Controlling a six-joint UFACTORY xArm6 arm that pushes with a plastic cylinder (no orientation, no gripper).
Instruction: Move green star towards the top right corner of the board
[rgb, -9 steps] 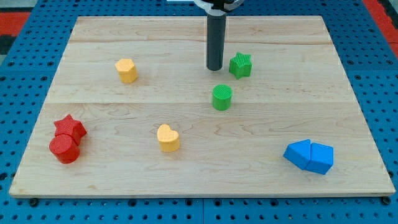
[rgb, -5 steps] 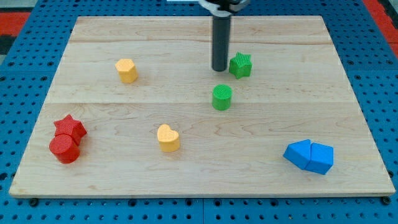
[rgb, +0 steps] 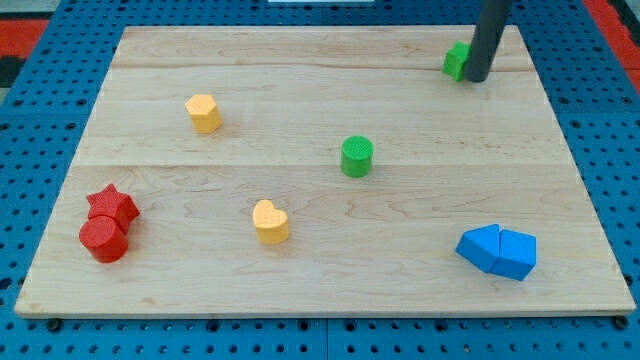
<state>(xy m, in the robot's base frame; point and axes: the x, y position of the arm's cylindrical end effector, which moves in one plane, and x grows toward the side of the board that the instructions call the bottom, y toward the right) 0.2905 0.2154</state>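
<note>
Pale wooden board (rgb: 300, 260) on blue pegboard (rgb: 40, 330)

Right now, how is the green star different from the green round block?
The green star block sits near the view's top right corner, half hidden behind my tip; the green cylinder block stands alone mid-board, fully visible. The cylinder's top is round; the star's shape barely shows. Both are green but only the star is ridged-looking.

The wooden worktop (rgb: 300, 100) has wide open room in the middle. Only the round green block (rgb: 357, 157) and yellow heart block (rgb: 270, 222) stand there.
</note>
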